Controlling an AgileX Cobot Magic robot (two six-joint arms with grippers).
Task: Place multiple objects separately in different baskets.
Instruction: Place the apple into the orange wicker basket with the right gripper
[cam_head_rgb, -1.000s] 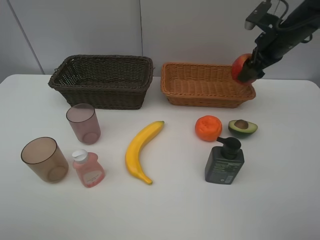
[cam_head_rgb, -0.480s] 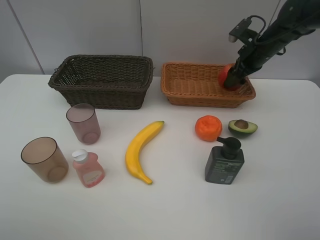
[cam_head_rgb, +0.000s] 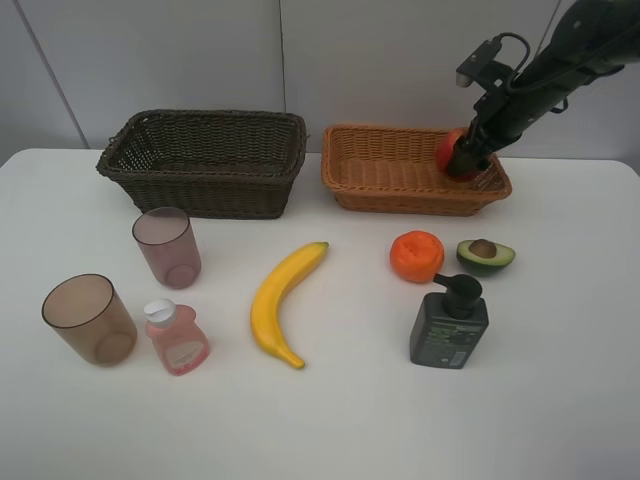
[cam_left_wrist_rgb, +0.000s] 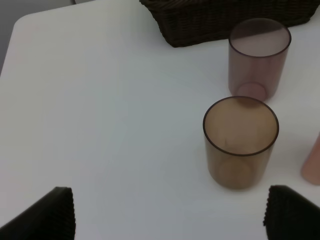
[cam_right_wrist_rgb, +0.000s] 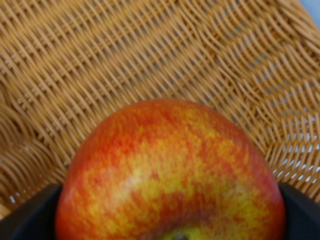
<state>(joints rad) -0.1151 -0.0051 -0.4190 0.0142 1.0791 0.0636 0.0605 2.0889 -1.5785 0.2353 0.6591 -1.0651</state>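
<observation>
Right fingers (cam_right_wrist_rgb: 22, 222) clamping red apple (cam_right_wrist_rgb: 170, 175) in tan basket (cam_right_wrist_rgb: 125, 60), left fingers (cam_left_wrist_rgb: 45, 215) spread, wrist-view only

Red apple (cam_right_wrist_rgb: 170, 175) fills most of the view. Skin is red mottled with yellow-orange, with a yellowish patch at the stem end. Dark gripper fingers (cam_right_wrist_rgb: 27, 217) flank it on either side, pressed against it. Close behind is the weave of the light orange-tan basket (cam_right_wrist_rgb: 125, 55). Pale light shows through gaps in the wicker.
</observation>
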